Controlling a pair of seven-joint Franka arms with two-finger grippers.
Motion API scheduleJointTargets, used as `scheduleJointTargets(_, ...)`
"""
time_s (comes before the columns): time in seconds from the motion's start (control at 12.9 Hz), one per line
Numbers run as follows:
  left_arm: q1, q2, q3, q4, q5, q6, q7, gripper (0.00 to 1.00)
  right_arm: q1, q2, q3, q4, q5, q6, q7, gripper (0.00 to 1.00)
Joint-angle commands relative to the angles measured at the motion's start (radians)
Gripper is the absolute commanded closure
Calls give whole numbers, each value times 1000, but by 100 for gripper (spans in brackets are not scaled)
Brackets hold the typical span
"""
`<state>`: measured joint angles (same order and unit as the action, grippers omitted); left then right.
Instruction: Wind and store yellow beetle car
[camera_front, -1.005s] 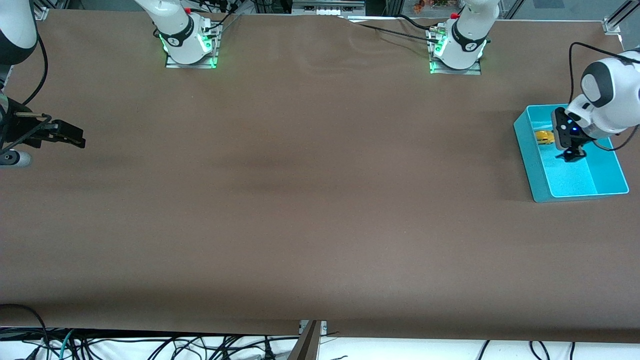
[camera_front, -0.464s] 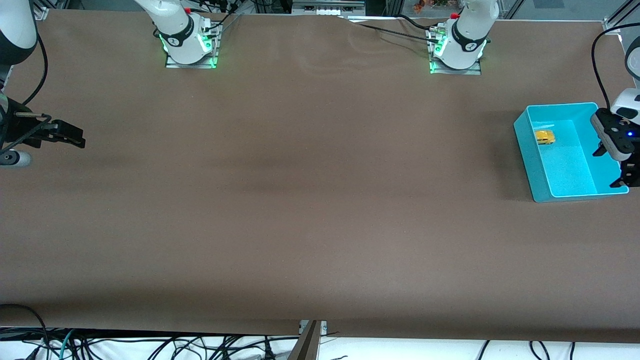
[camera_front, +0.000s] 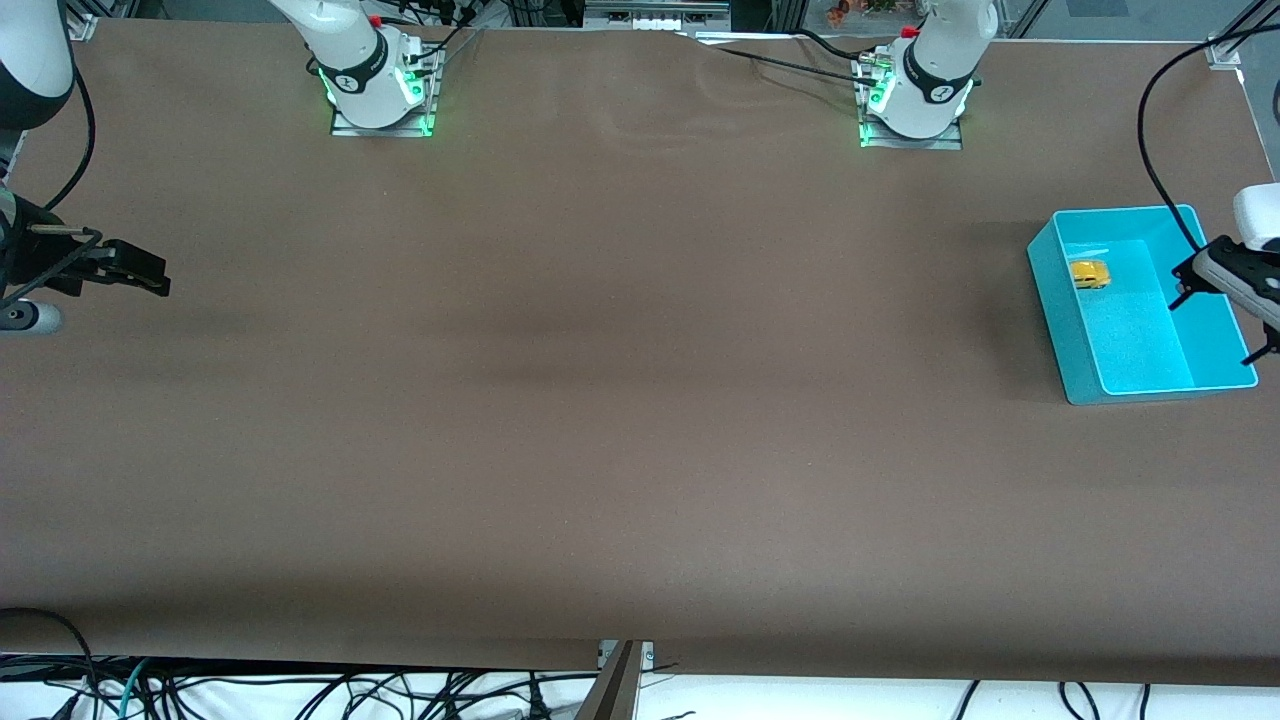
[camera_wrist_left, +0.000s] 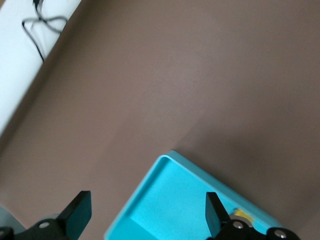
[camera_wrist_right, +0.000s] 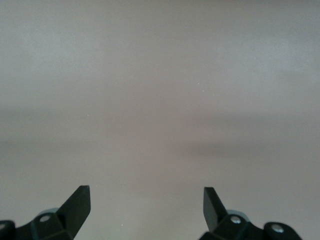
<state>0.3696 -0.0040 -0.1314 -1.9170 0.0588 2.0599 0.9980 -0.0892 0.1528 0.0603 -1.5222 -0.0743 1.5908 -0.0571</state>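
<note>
Car: I see the yellow beetle car (camera_front: 1090, 273) inside the cyan bin (camera_front: 1065, 330), right of frame.
Left gripper (camera_front: 1215, 317): over the bin's edge, jaws open, empty.
Right gripper (camera_front: 135, 270): left edge of frame, waiting above the counter (camera_front: 600, 400), jaws open.

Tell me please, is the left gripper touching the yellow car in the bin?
Apart. The front view shows the yellow car lying alone in the cyan bin, while the left gripper, jaws open and empty, hangs over the bin's other wall with bare bin floor between them.

a robotics lab: two bolted-down arm bases (camera_front: 378, 85) (green-lit), brown table cover (camera_front: 600, 400), loose cables (camera_front: 400, 690).
</note>
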Motion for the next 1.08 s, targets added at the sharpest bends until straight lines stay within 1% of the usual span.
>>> scheduleJointTargets(0.0, -34, -20, 1, 82, -43, -169, -314, 0, -7, -6, 1, -6, 16, 5, -17, 0)
scheduleJointTargets(0.15, -40, -36, -20, 111, -63, -252, -489, 0, -7, -6, 1, -6, 16, 5, -17, 0)
scheduleJointTargets(0.23, -61, -37, -22, 128, -80, -311, -598, 0, -7, -6, 1, -6, 16, 5, -17, 0)
scheduleJointTargets(0.39, -110, -37, -22, 192, -88, -426, -805, 0, -7, -6, 1, -6, 18, 5, -15, 0)
scheduleJointTargets(0.46, -142, -37, -22, 220, -88, -463, -890, 0, -7, -6, 1, -6, 18, 5, -13, 0)
scheduleJointTargets(0.54, -161, -37, -24, 237, -86, -477, -953, 0, -7, -6, 1, -6, 24, 5, -9, 0)
scheduleJointTargets(0.7, -188, -36, -27, 245, -86, -478, -1041, 0, -7, -7, 0, -6, 76, 5, -3, 0)
scheduleJointTargets(0.85, -237, -30, -24, 245, -71, -478, -1136, 0, -11, -7, 0, -4, 77, 5, -3, 0)
scheduleJointTargets(1.0, -247, -21, -19, 245, -34, -468, -1144, 0, -9, -6, 0, -4, 77, 5, -4, 0)
